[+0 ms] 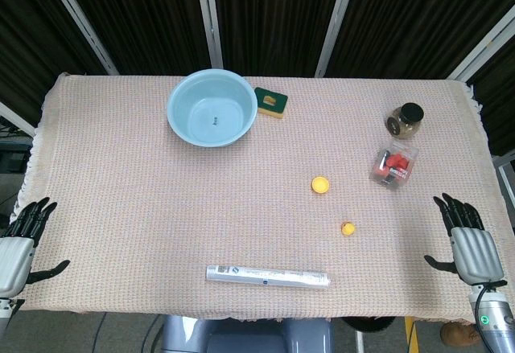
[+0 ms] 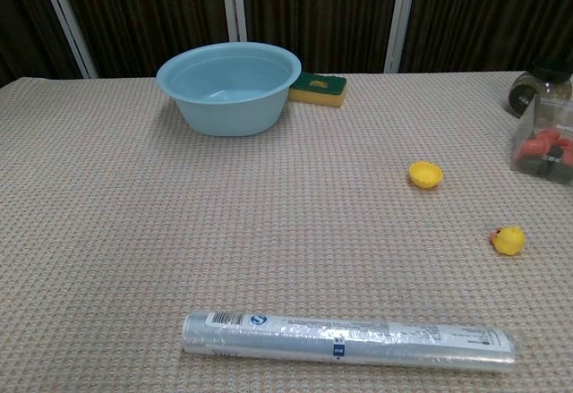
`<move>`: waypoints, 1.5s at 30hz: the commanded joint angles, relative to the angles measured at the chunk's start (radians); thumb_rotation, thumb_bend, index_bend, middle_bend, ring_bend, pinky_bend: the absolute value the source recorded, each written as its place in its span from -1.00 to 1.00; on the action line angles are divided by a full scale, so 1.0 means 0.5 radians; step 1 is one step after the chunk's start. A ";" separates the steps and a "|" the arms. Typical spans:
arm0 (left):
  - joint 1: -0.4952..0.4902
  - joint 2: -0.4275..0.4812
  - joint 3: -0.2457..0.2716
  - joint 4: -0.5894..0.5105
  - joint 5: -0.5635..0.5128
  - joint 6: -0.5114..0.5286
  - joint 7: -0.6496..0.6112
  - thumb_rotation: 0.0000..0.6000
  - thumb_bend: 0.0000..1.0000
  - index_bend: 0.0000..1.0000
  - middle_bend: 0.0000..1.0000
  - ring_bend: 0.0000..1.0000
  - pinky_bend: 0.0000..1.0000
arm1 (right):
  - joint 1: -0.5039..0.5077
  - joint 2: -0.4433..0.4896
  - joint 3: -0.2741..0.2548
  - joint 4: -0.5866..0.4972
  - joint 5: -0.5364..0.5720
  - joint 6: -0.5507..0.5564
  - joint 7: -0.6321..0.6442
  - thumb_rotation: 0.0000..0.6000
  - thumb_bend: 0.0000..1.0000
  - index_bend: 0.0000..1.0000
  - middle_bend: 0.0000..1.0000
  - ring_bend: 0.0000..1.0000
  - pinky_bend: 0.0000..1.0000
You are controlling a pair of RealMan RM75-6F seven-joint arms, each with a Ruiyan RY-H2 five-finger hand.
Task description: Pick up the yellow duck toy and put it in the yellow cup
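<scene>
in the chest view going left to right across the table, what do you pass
blue bowl → green and yellow sponge → plastic-wrapped roll → yellow cup → yellow duck toy → clear box of red pieces

The chest view's right edge crops the dark-lidded jar (image 2: 543, 87) and clear box (image 2: 546, 149); the box's red contents are unidentifiable.

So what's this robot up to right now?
Nothing is being handled yet. Both hands are held open above the table's near corners, the left hand and the right hand. The yellow duck toy sits on the cloth, apart from the small yellow cup, which stands empty a little farther back.
</scene>
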State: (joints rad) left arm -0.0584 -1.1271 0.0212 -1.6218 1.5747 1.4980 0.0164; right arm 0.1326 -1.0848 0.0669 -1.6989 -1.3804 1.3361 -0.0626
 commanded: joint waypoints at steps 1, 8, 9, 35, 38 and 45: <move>0.001 0.001 0.001 -0.001 0.001 0.000 -0.001 1.00 -1.00 -1.00 -1.00 -1.00 -0.56 | 0.001 0.001 -0.001 -0.001 -0.001 -0.002 0.001 1.00 -1.00 -1.00 -1.00 -1.00 -1.00; 0.010 0.003 0.005 -0.003 0.012 0.019 0.002 1.00 -1.00 -1.00 -1.00 -1.00 -0.56 | -0.003 0.007 -0.004 -0.006 -0.005 0.004 0.008 1.00 -1.00 -1.00 -1.00 -1.00 -1.00; 0.011 0.001 0.006 0.000 0.013 0.021 0.004 1.00 -1.00 -1.00 -1.00 -1.00 -0.56 | -0.003 0.008 -0.003 -0.008 -0.006 0.003 0.010 1.00 -1.00 -1.00 -1.00 -1.00 -1.00; 0.021 -0.005 0.001 0.006 -0.001 0.029 0.038 1.00 -1.00 -1.00 -1.00 -1.00 -0.56 | 0.036 -0.013 -0.028 -0.046 0.009 -0.074 -0.115 1.00 -1.00 -1.00 -1.00 -1.00 -1.00; 0.023 -0.006 -0.006 0.008 0.001 0.042 0.047 1.00 -1.00 -1.00 -1.00 -1.00 -0.56 | 0.074 -0.029 -0.020 -0.062 0.044 -0.123 -0.239 1.00 -1.00 -0.99 -1.00 -1.00 -1.00; 0.014 -0.006 -0.015 0.008 -0.014 0.025 0.032 1.00 -1.00 -1.00 -1.00 -1.00 -0.56 | 0.196 -0.162 0.056 -0.103 0.189 -0.235 -0.468 1.00 -1.00 -0.92 -1.00 -1.00 -1.00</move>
State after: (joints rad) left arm -0.0513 -1.1303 0.0139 -1.6176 1.5677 1.5106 0.0328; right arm 0.2093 -1.1405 0.0799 -1.7432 -1.3096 1.2379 -0.2684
